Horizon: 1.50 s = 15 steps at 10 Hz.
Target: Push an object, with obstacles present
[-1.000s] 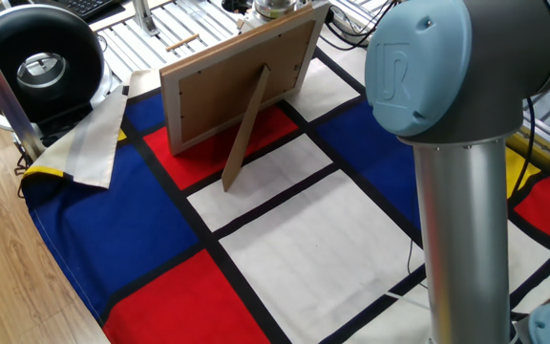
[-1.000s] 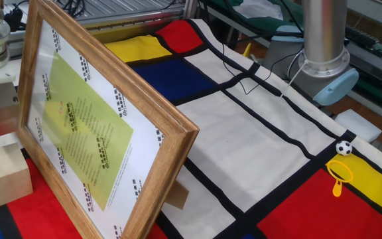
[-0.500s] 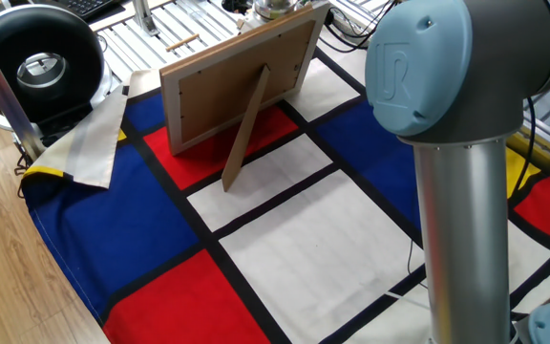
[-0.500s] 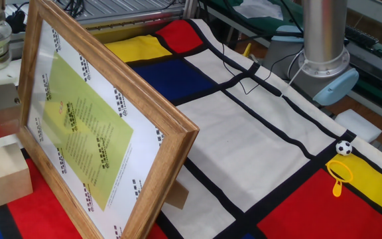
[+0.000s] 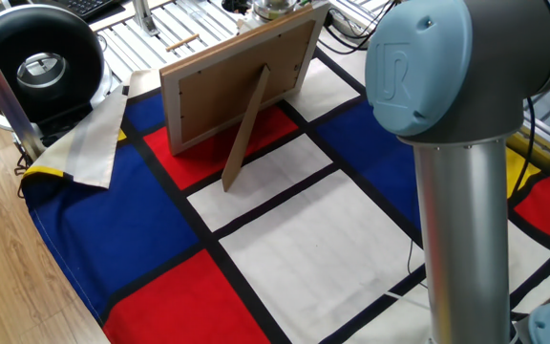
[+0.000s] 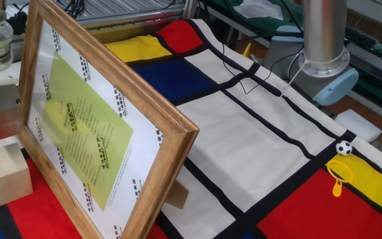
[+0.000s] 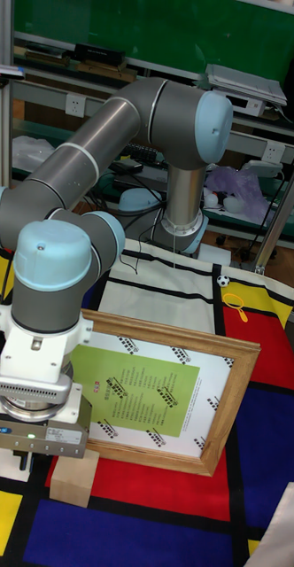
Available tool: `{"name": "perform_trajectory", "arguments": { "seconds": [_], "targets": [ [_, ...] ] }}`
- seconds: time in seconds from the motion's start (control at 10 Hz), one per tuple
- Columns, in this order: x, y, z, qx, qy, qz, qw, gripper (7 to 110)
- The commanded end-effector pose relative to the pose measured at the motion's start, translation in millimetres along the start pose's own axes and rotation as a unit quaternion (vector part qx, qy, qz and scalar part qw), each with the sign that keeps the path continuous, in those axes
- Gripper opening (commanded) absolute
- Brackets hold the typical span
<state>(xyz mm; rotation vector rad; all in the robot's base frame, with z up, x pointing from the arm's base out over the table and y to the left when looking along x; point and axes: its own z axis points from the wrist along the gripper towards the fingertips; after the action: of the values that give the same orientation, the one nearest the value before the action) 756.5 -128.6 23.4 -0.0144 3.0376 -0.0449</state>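
A wooden block sits on a red patch of the colour-block cloth covering the bench, just in front of the wooden picture frame, which stands tilted back on its rear strut. The UR5 arm bends down so its wrist unit hangs to the left of the block. The jaws are hidden beneath it, so I cannot tell how far apart they stand or whether they touch the block.
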Motion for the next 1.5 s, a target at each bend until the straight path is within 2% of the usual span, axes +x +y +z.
{"name": "perform_trajectory", "arguments": {
  "seconds": [0.0,1.0,1.4],
  "targets": [
    [-2.3,7,-1.8,-0.010,0.002,0.010,0.9999,7],
    [-4.7,19,-1.0,-0.013,0.004,0.021,0.9997,7],
    [-2.5,27,-1.9,-0.024,0.010,0.028,0.9993,7]
  ]
}}
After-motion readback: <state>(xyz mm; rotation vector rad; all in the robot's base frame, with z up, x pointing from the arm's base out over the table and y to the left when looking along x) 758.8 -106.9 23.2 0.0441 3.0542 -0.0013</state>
